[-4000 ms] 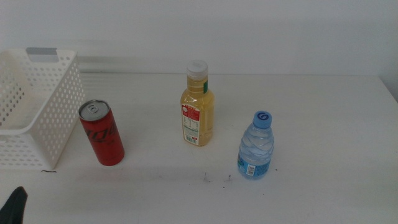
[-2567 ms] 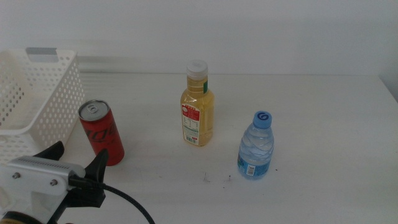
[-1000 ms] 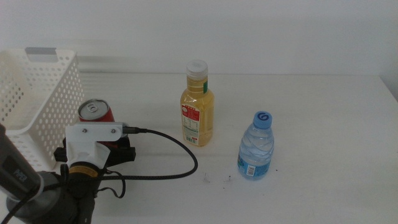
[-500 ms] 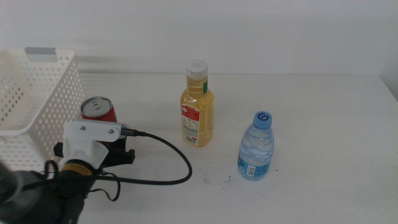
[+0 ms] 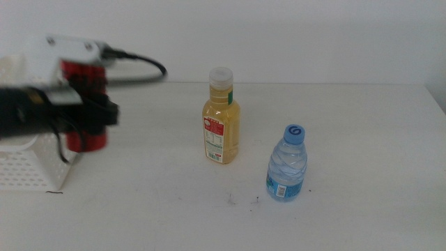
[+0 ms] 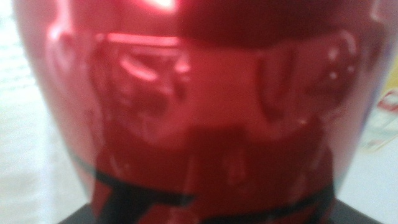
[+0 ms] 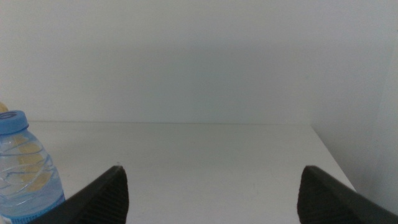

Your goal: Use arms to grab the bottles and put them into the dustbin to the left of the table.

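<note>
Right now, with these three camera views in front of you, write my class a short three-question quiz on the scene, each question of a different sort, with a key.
1. True or false: the red can stands on the table.
2. Multiple choice. Which is nearest the camera in the middle view? A the yellow juice bottle; B the water bottle; C the basket.
3. Fill in: the right gripper waits with its jaws ____.

Key: 1 false, the left gripper holds it in the air above the basket's edge. 2 B. 3 open.
</note>
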Robot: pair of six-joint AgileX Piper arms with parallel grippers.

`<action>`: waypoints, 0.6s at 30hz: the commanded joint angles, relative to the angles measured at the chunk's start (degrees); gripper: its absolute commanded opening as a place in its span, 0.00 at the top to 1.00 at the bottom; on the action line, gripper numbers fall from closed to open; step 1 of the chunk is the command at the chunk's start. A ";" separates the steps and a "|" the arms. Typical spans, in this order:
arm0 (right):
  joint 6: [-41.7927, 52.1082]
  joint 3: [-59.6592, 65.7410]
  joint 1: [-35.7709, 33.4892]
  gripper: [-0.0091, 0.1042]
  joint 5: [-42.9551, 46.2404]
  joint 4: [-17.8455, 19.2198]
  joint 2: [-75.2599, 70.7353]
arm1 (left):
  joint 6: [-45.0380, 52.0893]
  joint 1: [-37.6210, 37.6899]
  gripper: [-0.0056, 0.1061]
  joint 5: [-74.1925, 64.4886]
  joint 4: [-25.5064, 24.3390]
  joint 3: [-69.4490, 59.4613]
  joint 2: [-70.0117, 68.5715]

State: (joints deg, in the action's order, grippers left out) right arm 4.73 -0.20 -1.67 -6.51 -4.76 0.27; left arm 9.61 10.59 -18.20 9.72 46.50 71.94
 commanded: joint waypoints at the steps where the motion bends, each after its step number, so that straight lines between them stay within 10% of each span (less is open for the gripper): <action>1: 0.21 0.20 0.43 0.11 0.34 0.09 -0.27 | 3.15 -3.85 0.87 -11.44 -0.85 7.63 0.51; 18: 0.21 0.20 0.43 0.11 0.34 0.09 -0.27 | 16.02 -28.60 0.87 -43.80 -0.64 45.23 26.17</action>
State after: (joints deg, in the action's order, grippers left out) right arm 4.73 -0.20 -1.67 -6.51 -4.76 0.27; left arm 25.21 -17.04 -62.80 8.59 89.67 96.41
